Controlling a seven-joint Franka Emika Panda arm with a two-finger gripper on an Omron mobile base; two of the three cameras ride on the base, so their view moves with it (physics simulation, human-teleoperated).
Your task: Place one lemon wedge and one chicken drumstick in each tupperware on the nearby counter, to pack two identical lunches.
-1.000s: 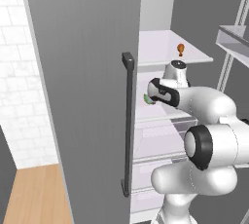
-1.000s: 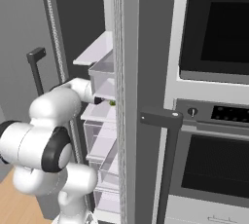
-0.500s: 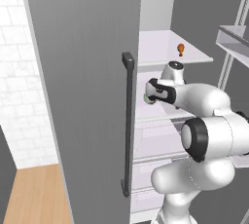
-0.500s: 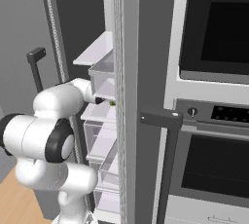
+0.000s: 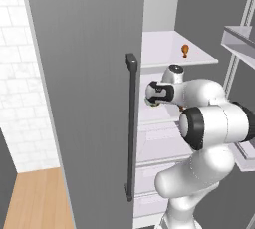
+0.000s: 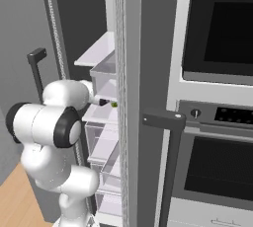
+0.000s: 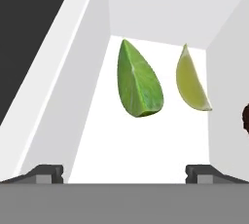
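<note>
A: Right, the arm is reaching into the open fridge, and the gripper (image 7: 124,172) is standing fully open with nothing between its fingertips (image 7: 46,172).

B: And going left to right in the hand view, the white bin wall (image 7: 68,86) is running along one side, then the greener lemon wedge (image 7: 138,79) is lying on the bin floor, with the paler second lemon wedge (image 7: 192,82) just beside it, apart from it.

A: Something dark (image 7: 245,116) is peeking in at the far right edge; I cannot tell what it is.

B: From the left base view, a chicken drumstick (image 5: 185,50) is sitting on the white shelf (image 5: 164,54) above the hand, well apart from the wedges.
</note>
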